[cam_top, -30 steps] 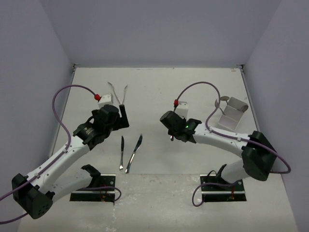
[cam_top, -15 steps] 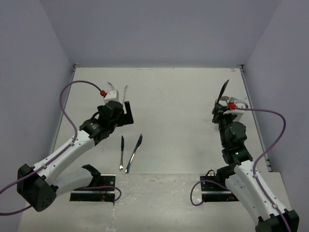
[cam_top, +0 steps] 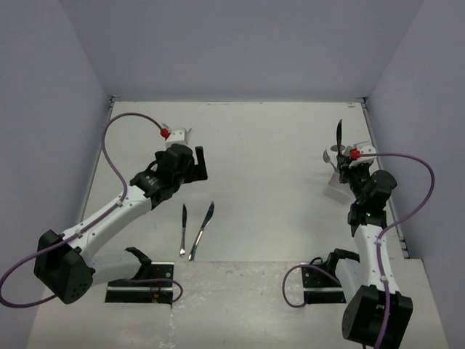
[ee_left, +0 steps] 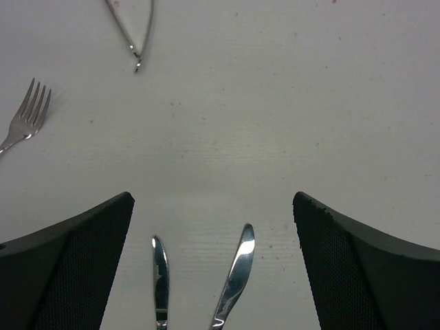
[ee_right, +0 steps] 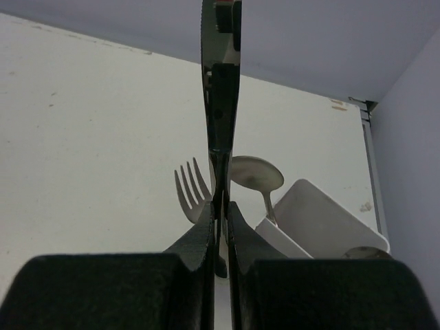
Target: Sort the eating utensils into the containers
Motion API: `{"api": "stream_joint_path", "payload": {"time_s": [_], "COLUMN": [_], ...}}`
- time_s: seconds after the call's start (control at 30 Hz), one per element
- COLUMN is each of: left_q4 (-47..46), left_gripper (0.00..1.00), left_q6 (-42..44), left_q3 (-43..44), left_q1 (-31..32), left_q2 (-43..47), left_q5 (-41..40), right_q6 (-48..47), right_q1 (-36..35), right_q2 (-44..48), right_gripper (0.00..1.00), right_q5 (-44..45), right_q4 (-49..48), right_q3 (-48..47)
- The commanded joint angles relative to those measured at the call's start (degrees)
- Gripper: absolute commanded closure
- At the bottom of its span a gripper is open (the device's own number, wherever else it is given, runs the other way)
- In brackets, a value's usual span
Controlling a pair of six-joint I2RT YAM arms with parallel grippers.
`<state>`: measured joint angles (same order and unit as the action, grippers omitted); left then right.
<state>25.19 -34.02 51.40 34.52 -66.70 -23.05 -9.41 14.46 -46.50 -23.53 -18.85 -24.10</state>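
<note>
Right gripper clamped on knife, blade held upright. Knife carried within last second from mid-table to right side, now above container; fork and spoon seen just beyond it. Release judged next. Left gripper spread wide, shifted farther out above two loose knives on table.

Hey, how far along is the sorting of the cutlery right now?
Early days. Done: a spoon appears to lean in the white box; a fork beside it may be in too, I cannot tell. In hand: the right fingers are shut on an upright knife near the box. Remaining: a short knife, a longer knife, a second fork and a pair of slim tongs lie on the table below the open left fingers.
</note>
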Motion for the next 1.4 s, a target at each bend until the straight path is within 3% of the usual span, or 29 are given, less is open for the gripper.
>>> {"api": "stream_joint_path", "payload": {"time_s": [0.0, 0.17, 0.47, 0.63, 0.83, 0.9, 1.07, 1.17, 1.37], "left_q4": [-5.67, -6.64, -10.33, -12.18, -11.13, -12.61, -14.29, -14.47, -14.03], "left_gripper": [0.0, 0.0, 0.0, 0.0, 0.0, 0.0, 0.0, 0.0, 0.0], "left_q6": [2.55, 4.92, 10.02, 10.82, 11.69, 12.13, 13.45, 13.89, 13.89], "left_q3": [2.74, 6.17, 13.81, 17.76, 21.9, 21.99, 22.7, 22.43, 22.61], "left_q1": [-0.33, -0.33, -1.47, -4.19, -5.96, -6.13, -6.22, -6.31, -6.49], "left_q2": [-2.29, -6.94, -13.8, -17.67, -21.37, -21.02, -19.62, -19.0, -18.38], "left_q5": [1.25, 1.51, 2.57, 7.21, 8.02, 9.15, 9.43, 8.11, 8.54], "right_q6": [-4.73, -8.16, -10.46, -11.16, -9.93, -9.31, -9.66, -9.49, -8.7], "right_q1": [2.41, 3.12, 4.79, 5.58, 9.01, 9.1, 9.18, 9.18, 9.18], "right_q2": [1.68, 0.62, -0.34, -2.1, -2.63, -3.33, -1.93, -0.17, 0.27], "right_gripper": [1.0, 1.0, 1.0, 1.0, 1.0, 0.94, 0.9, 0.77, 0.66], "right_q5": [-14.43, -16.98, -12.25, -8.38, -9.17, -9.43, -9.78, -8.73, -8.11], "right_q4": [-4.53, -4.35, -4.26, -4.44, -7.07, -7.34, -7.25, -7.16, -6.9], "right_q3": [0.19, 3.26, 5.99, 6.78, 7.92, 7.93, 8.45, 8.71, 8.19]}}
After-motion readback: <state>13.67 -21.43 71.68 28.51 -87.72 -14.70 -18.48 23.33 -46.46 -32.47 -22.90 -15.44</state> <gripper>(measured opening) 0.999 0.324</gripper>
